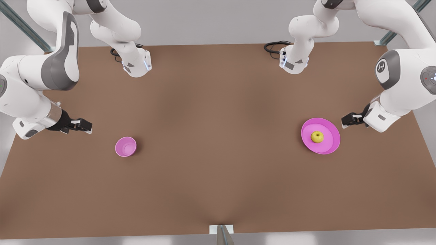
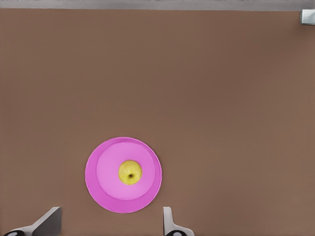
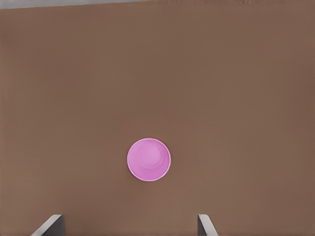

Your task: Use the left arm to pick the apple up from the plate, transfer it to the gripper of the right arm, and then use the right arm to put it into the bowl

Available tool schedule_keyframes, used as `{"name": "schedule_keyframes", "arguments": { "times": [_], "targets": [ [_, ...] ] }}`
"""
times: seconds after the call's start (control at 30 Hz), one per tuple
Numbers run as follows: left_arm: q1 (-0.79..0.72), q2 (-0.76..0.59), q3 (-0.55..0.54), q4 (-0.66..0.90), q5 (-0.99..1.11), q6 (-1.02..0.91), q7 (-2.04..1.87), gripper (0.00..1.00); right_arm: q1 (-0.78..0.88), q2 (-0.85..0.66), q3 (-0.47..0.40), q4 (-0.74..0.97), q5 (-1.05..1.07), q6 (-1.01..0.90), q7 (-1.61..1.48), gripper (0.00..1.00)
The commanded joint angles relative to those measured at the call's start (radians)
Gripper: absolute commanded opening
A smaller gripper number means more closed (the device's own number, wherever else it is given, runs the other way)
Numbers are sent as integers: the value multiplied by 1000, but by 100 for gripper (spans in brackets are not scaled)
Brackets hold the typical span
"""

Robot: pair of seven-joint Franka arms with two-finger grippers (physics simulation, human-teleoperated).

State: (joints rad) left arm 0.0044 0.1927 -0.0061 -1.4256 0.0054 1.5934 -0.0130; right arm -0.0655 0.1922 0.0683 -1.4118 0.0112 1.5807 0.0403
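Two robot arms wait over a brown table (image 1: 218,119), the apple not yet picked up.

The yellow-green apple (image 1: 317,136) sits in the middle of the pink plate (image 1: 330,143) at the front view's right. The left gripper (image 1: 348,120) hovers just beside the plate, fingers (image 2: 49,221) spread and empty. The right gripper (image 1: 83,126), also released, hangs near the small pink bowl (image 1: 125,146) at the front view's left, well apart from the plate.

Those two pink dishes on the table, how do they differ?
The plate is wide and shallow; the bowl is smaller and deeper. The plate holds an apple; the bowl holds nothing. The plate sits at the front view's right, the bowl at its left. Both are round and magenta-pink.
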Motion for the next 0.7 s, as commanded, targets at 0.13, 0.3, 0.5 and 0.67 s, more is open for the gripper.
{"name": "schedule_keyframes", "arguments": {
  "times": [0.13, 0.3, 0.5, 0.67],
  "targets": [
    [3, 2, -2, -262, -7, 246, 15, 100, -1, 0, -1, 0, 1, 8, 12, 100],
    [22, -30, 0, -598, -13, 621, 11, 100, 1, 0, 1, 0, 3, 8, 21, 100],
    [43, 10, 0, -832, -21, 964, 18, 100, -1, 0, -1, 0, 3, 8, 20, 100],
    [58, 42, 0, -846, -21, 993, 19, 100, -1, 0, -1, 0, 3, 7, 18, 100]
  ]
}}
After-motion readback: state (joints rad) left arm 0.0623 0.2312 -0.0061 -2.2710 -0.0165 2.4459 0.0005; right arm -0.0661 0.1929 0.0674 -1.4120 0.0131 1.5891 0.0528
